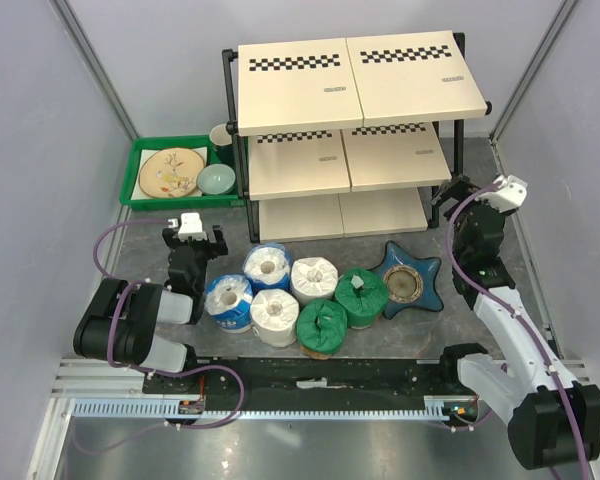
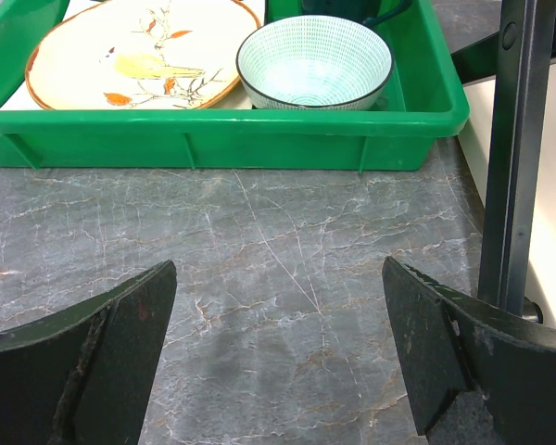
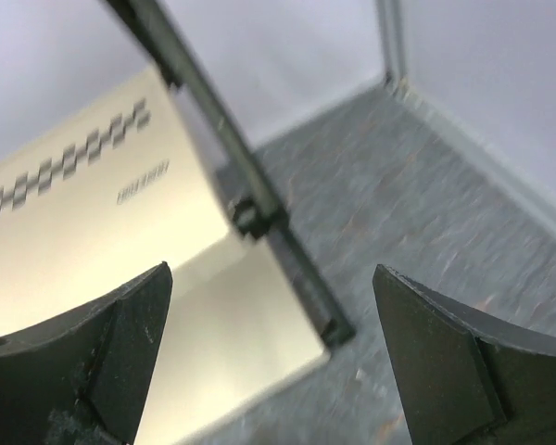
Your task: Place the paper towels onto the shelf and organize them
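Six fat cylindrical paper towel rolls [image 1: 314, 278] w/ hollow cores stand bunched nr the centre of the near edge, cores up, prob. so a jaw pair can pinch each soft side; two in blue-and-white wrap, two plain white, two green. None on the three-tier shelf [image 1: 350, 130] yet: black metal tube frame, smooth cream boards, checker strips, at the far edge, tiers stacked straight above one another. Left gripper [image 2: 278, 278] is spread wide, empty, low over the grey veined bench top [image 2: 259, 232], facing the green plastic tray [image 2: 222, 139] at the far-left corner. Right gripper [image 3: 271, 278] also wide, holding nothing, by the shelf's right end; view blurred.
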`<state>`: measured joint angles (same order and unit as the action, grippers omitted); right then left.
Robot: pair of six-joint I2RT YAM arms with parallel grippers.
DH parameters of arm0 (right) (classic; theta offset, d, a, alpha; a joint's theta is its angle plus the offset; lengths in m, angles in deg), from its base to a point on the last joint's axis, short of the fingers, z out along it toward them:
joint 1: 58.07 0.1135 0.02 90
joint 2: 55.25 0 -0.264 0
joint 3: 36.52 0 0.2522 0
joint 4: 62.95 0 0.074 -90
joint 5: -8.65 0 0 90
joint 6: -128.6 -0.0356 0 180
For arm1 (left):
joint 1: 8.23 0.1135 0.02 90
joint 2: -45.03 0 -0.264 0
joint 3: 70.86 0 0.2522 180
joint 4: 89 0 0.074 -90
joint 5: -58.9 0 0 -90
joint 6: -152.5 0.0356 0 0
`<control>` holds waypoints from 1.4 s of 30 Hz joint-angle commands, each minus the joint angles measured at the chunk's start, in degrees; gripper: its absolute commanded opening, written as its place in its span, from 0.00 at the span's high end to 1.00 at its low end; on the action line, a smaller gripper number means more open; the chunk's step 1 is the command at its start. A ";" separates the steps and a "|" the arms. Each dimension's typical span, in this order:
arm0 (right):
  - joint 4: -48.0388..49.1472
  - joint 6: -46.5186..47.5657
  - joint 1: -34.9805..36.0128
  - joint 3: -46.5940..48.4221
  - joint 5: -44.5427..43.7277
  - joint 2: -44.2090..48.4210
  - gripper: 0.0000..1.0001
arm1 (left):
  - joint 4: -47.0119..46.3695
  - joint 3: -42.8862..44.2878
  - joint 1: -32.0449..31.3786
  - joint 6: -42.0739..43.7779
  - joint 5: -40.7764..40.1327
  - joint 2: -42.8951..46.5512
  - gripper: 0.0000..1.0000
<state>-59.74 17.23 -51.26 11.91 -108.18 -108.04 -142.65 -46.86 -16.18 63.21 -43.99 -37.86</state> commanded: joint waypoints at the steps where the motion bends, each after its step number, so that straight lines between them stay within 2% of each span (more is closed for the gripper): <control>1: -21.58 -5.88 0.66 6.24 7.83 0.15 0.02 | -2.63 0.83 0.12 0.70 -0.21 -0.25 0.01; 2: -27.89 -5.18 0.66 8.28 12.98 -1.77 0.02 | -2.72 0.83 0.12 0.70 -0.21 -0.17 0.01; 5: -33.13 -4.82 0.75 11.55 16.01 -3.19 0.02 | -2.63 0.83 0.12 0.70 -0.21 -0.25 0.01; 14: -33.49 -11.24 0.75 11.99 17.95 1.91 0.02 | -2.63 0.83 0.12 0.61 -0.21 -0.17 0.01; 17: -35.77 -12.64 0.75 11.91 20.49 1.12 0.02 | -2.63 0.83 0.12 0.70 -0.21 -0.16 0.01; 18: -36.30 -12.82 0.75 11.99 23.72 0.85 0.02 | -2.72 0.83 0.12 0.70 -0.21 -0.25 0.01; 21: -38.15 -9.49 0.66 11.99 26.65 0.76 0.02 | -2.63 0.83 0.12 0.61 -0.21 -0.17 0.01; 24: -40.96 -3.87 0.92 12.61 35.43 -0.11 0.02 | -2.63 0.83 0.12 0.70 -0.21 -0.25 0.01; 31: -51.32 -4.56 6.37 13.48 31.31 7.00 0.02 | -2.63 0.83 0.12 0.61 -0.21 -0.25 0.01; 36: -57.39 -6.67 9.10 13.31 34.21 12.88 0.02 | -2.63 0.83 0.12 0.70 -0.21 -0.16 0.01; 42: -60.65 -6.41 10.59 10.86 37.73 13.86 0.02 | -2.63 0.83 0.12 0.70 -0.21 -0.16 0.01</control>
<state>-116.44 11.35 -41.45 23.26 -73.07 -93.88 -142.65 -46.86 -16.18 63.21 -43.99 -37.86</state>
